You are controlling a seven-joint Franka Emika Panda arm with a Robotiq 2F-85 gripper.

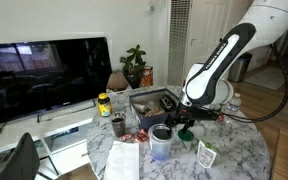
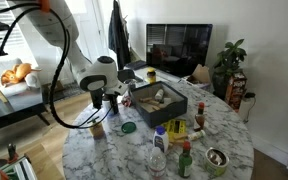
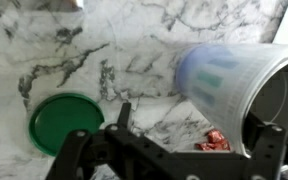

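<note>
Hand (image 3: 171, 145) hangs low over the marble counter (image 3: 134, 40), fingers (image 3: 72, 152) spread wide, pinching nothing. Nearest thing is the white-and-blue cup (image 3: 229, 85), empty with its mouth open, just ahead of the hand and close against one finger; cannot tell if they touch. In an exterior view the cup (image 1: 161, 140) stands upright on the counter just beside the hand. The green lid (image 3: 62, 120) lies flat on the counter by the opposite finger, apart from the cup. A red wrapper (image 3: 214, 140) sits just under the cup's rim in the wrist view. A dark box (image 2: 159, 100) sits mid-counter, behind the lid (image 2: 128, 127). A yellow bottle (image 2: 177, 128) and a TV (image 1: 44, 70) are further off.
</note>
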